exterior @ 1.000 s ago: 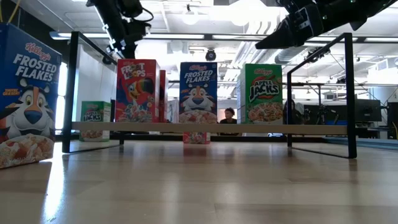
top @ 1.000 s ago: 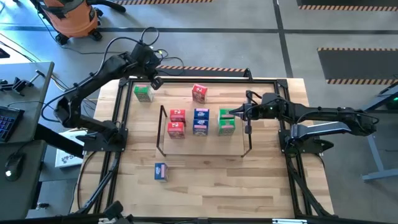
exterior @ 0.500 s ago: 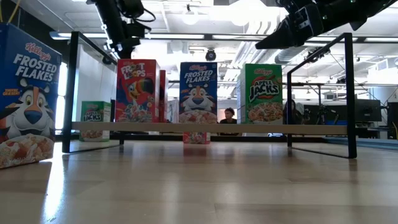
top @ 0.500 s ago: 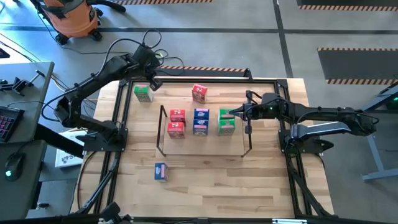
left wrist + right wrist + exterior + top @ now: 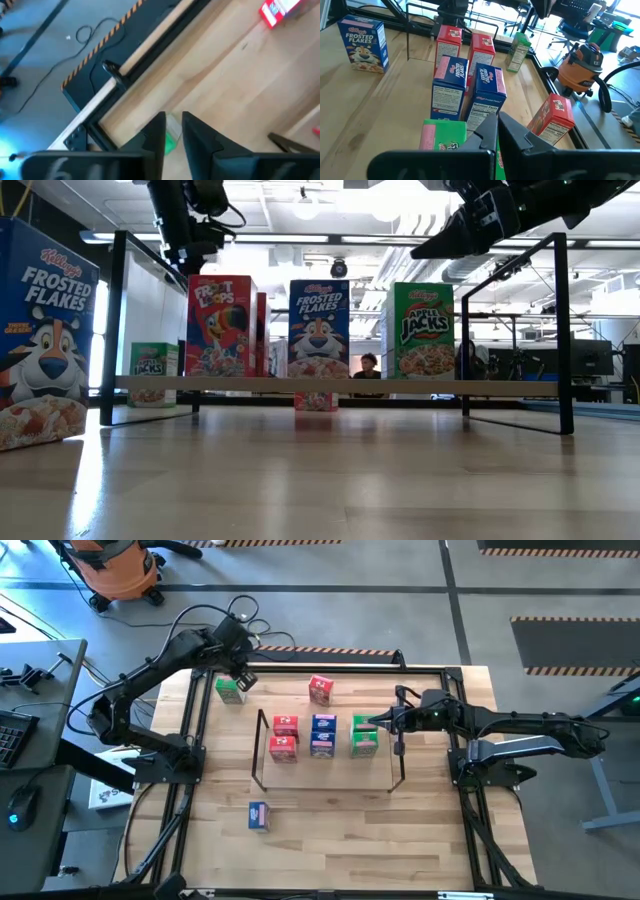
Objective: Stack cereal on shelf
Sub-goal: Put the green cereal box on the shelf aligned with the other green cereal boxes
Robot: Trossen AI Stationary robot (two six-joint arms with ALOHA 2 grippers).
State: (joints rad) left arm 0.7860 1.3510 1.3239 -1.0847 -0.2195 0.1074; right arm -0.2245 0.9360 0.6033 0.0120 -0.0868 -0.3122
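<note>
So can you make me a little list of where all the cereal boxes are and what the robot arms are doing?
on the shelf: six cereal boxes, two red, two blue, two green
loose boxes: green box at far left corner, red box behind shelf, blue box in front
left gripper: above loose green box, holding nothing
right gripper: shut, by shelf's green boxes

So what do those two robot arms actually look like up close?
Both arms are dark, nearly black, built of slim jointed segments. The left arm has loose black cables looping off its wrist; the right arm has a lighter grey panel along its forearm. Each ends in a gripper of two flat, dark, blade-like fingers, matching on the right.
</note>
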